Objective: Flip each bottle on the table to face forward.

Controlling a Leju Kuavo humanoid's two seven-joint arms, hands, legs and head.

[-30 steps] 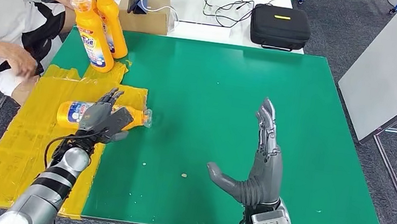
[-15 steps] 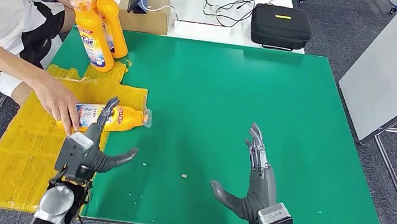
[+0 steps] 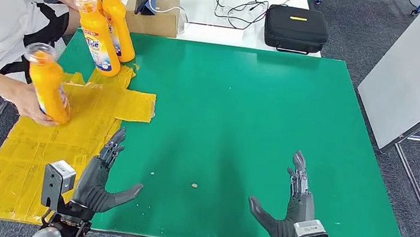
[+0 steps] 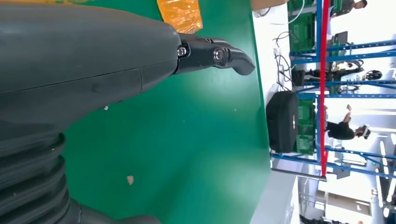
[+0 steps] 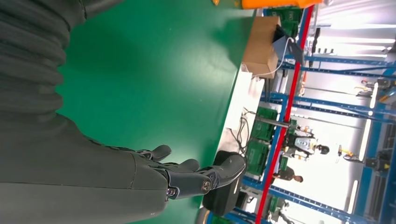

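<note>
Lifted since before, 1 orange bottle [image 3: 49,82] stands tilted in a person's hand [image 3: 29,103], its label hidden. Both robot hands, left hand [image 3: 97,180] and right hand [image 3: 290,210], have pulled near, fingers spread, holding nothing.

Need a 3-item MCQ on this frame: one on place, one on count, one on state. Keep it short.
1. Where is the black case?
A. on the green mat
B. on the white table beyond the mat
C. on the floor

2. How many orange bottles stand upright at the mat's far left corner?
A. one
B. three
C. five

3. What is the state of the left robot hand?
A. open, holding nothing
B. gripping a bottle
C. pressing on the yellow sheet

Answers:
1 B: the case lies on the white table behind the green mat.
2 B: three upright bottles are clustered there; a fourth bottle is in a person's hand.
3 A: its fingers are spread above the mat edge with nothing between them; the right robot hand is likewise open.
</note>
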